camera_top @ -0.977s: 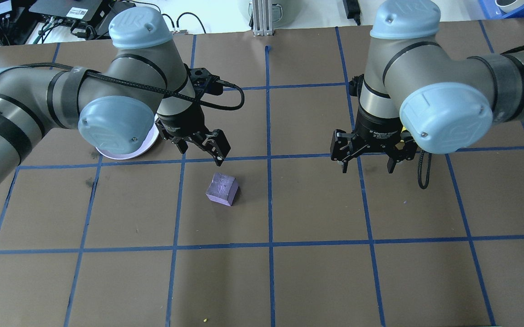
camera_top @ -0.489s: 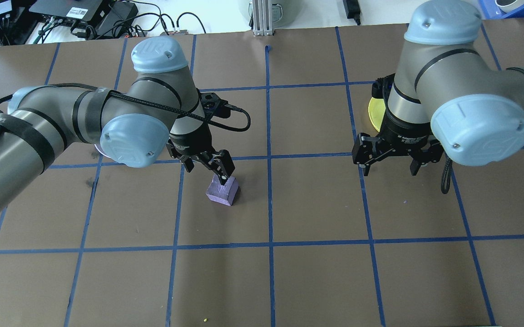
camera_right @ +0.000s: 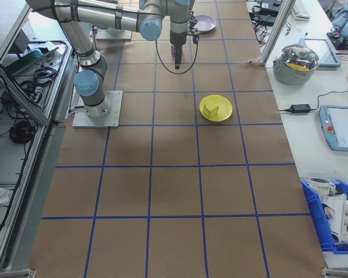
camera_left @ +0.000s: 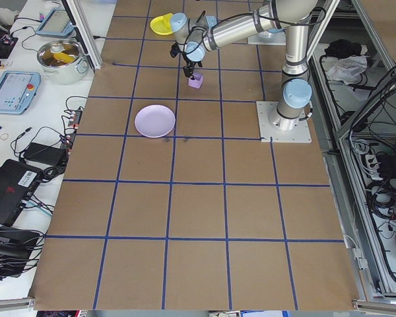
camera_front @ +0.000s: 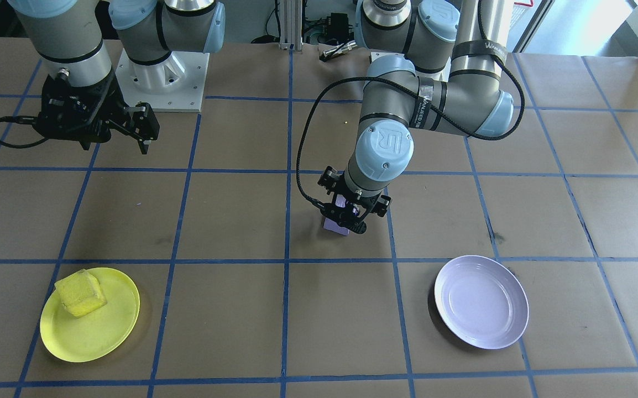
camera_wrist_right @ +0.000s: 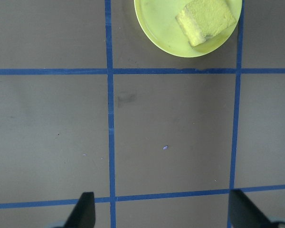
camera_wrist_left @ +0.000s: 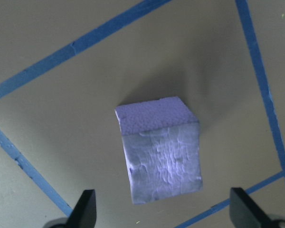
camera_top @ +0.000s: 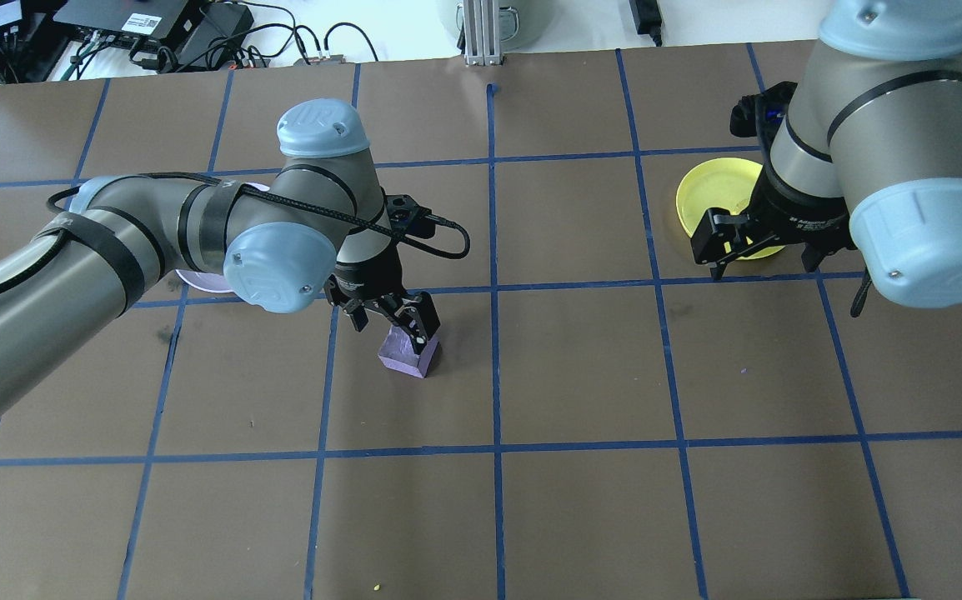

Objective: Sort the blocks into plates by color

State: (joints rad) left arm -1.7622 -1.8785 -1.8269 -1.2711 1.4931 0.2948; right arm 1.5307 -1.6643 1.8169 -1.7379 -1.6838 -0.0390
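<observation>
Purple block [camera_wrist_left: 160,149] on table, well apart from lavender plate [camera_front: 481,301]; left gripper [camera_top: 398,320] spread wide above it, gripping nothing. Right gripper [camera_top: 769,246] open, empty. Risk: off-centre closing, skewing soft cube from grasp

I see the brown table [camera_front: 241,331] with blue tape lines; on it rest a purple block [camera_front: 335,226], a lavender plate [camera_front: 482,302] and a yellow plate [camera_front: 98,331].
</observation>
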